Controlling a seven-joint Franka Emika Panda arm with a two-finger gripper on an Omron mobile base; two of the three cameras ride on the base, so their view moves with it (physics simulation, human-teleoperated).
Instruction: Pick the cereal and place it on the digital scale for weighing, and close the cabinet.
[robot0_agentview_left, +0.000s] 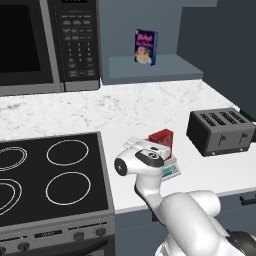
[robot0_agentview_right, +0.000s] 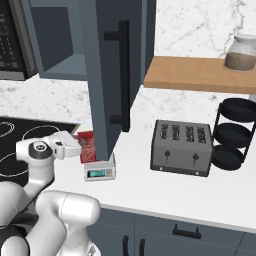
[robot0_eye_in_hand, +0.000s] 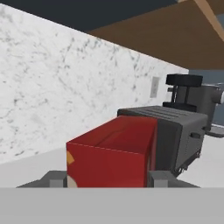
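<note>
My fingers (robot0_eye_in_hand: 107, 179) grasping the cereal (robot0_eye_in_hand: 114, 151), one tip each side of the red box. Box upright on the digital scale (robot0_agentview_right: 100, 171), on the white bench (robot0_agentview_left: 150, 107) between stove (robot0_agentview_left: 52, 175) and toaster (robot0_agentview_right: 181, 147). Cabinet (robot0_agentview_right: 107, 75) door open above it.

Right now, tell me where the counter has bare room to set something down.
Bare counter lies between the scale and the toaster, and along the front edge before the toaster. It is crowded around the scale: the cereal, the gripper and the open cabinet door all meet there.
</note>
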